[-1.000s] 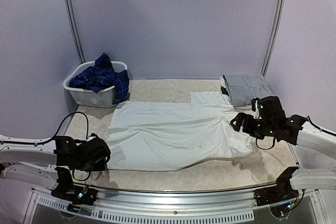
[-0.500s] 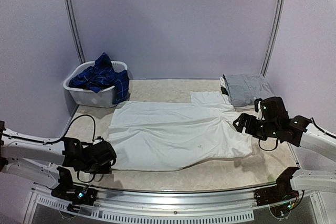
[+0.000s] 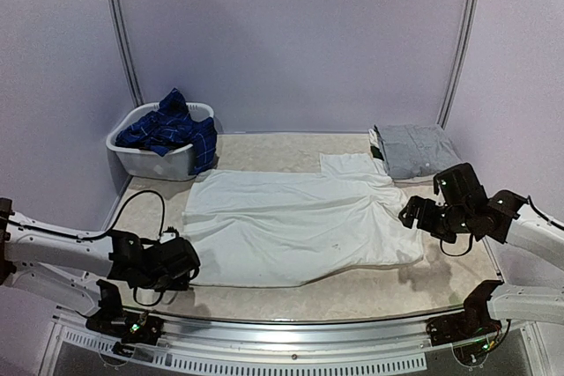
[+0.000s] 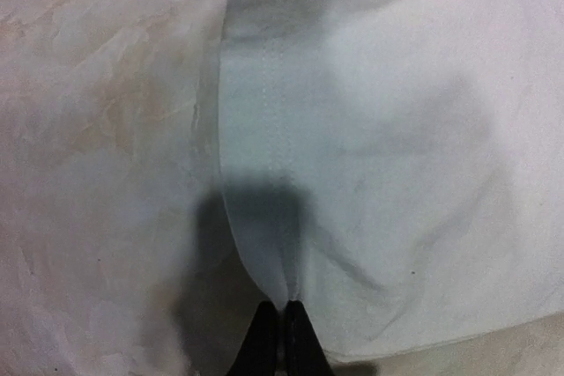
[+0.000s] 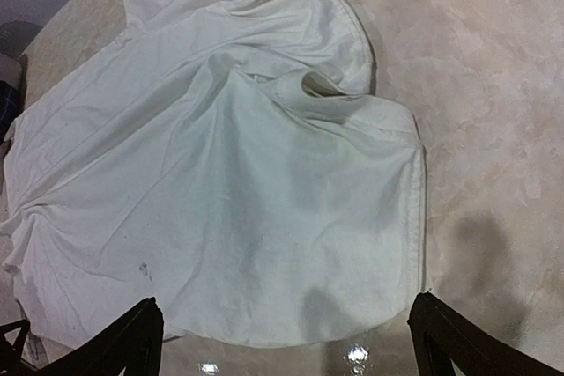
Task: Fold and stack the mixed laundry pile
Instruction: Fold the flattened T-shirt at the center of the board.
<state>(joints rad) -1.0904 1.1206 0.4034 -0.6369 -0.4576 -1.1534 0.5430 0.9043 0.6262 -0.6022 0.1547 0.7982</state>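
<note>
1. A white garment (image 3: 300,222) is spread flat over the middle of the table (image 3: 264,149), reaching from near the left edge almost to the right edge.
2. Its near-left corner is pinched by the left gripper (image 3: 182,263). In the left wrist view the fingers (image 4: 264,345) are seen pressed together on the stitched hem, which is drawn into a small ridge.
3. The right gripper (image 3: 412,211) is held over the garment's right end with its jaws spread wide and nothing between them. A puckered fold is seen just ahead of it.
4. A white basket (image 3: 132,154) is set at the far-left corner. A navy plaid shirt (image 3: 167,132) is heaped in it and draped over its front rim.
5. A folded grey garment (image 3: 414,149) is laid at the far-right corner, just beyond the white garment's far-right flap.
6. A black cable (image 3: 145,192) is looped above the table by the left edge, behind the left gripper.
</note>
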